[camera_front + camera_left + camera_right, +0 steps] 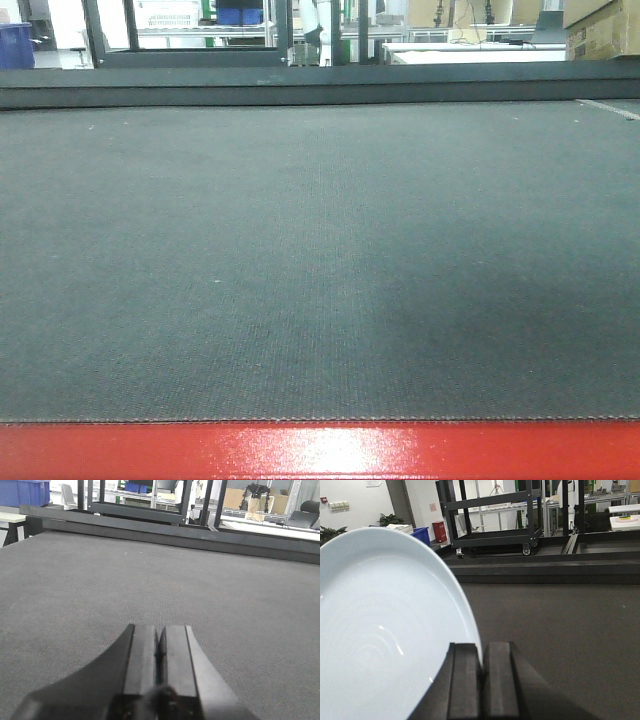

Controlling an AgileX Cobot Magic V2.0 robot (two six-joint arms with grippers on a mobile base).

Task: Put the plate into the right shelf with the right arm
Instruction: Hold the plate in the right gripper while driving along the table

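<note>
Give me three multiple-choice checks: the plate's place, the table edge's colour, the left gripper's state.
1. Where is the plate? A. Held by its rim in the right gripper. B. On a shelf tier. C. In a blue bin.
2. What colour is the table's front edge? A. Blue. B. Red. C. Yellow.
3. How is the left gripper? A. Wide open. B. Shut on the plate. C. Shut, empty.
Answers: 1 A, its rim sits between that gripper's jaws; 2 B, a red strip borders the grey top; 3 C, its jaws meet, nothing between.
</note>
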